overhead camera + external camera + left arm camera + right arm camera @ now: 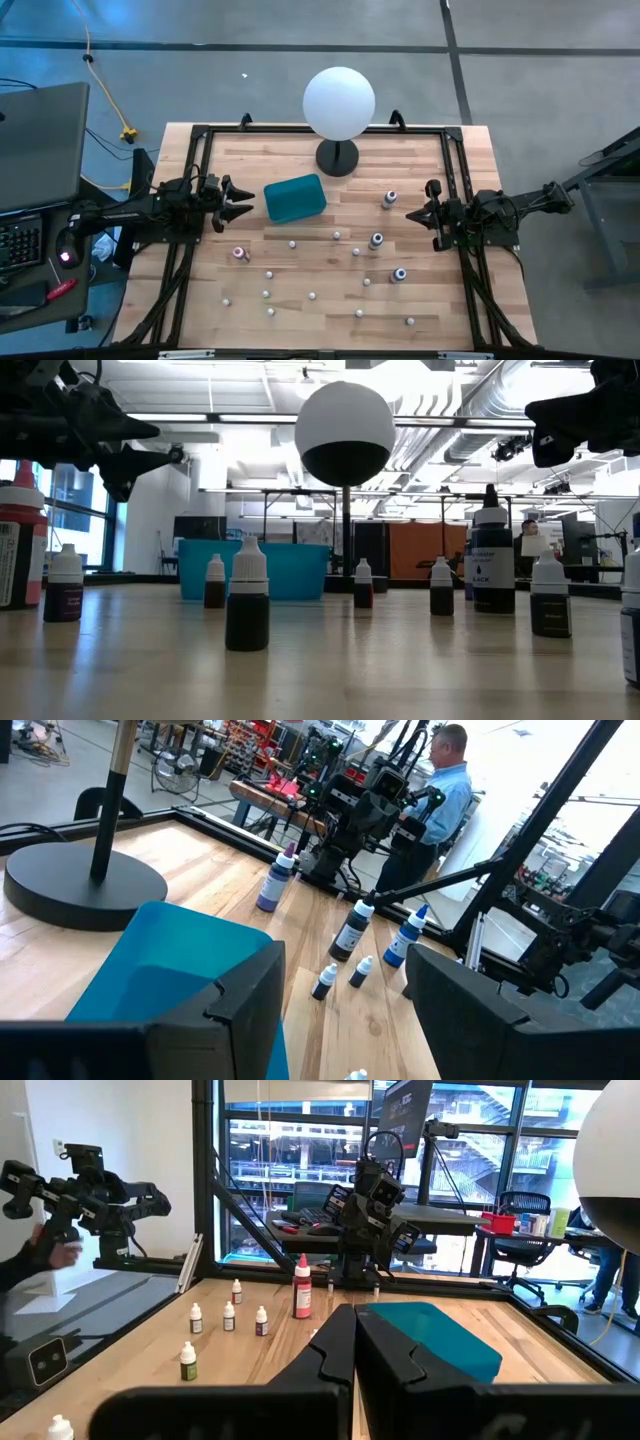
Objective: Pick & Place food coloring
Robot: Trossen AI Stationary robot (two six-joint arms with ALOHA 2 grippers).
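Observation:
The food coloring bottles (376,240) stand upright on their bases, scattered over the near half of the wooden table. Most are tiny with white caps (247,600). A few are taller: a red one (301,1290), a black one (350,930) and a blue one (405,935). My left gripper (250,200) hovers open at the table's left side, just left of the teal tray (295,198), fingers partway apart (345,965). My right gripper (410,215) hovers at the right side, shut (357,1325), pointing toward the tray. Neither gripper touches a bottle.
A white globe (339,103) on a black stand (337,158) sits at the table's far middle, behind the tray. Black frame rails (455,160) run along the table's sides. A monitor and keyboard sit off the left edge. A person (445,790) stands beyond the table.

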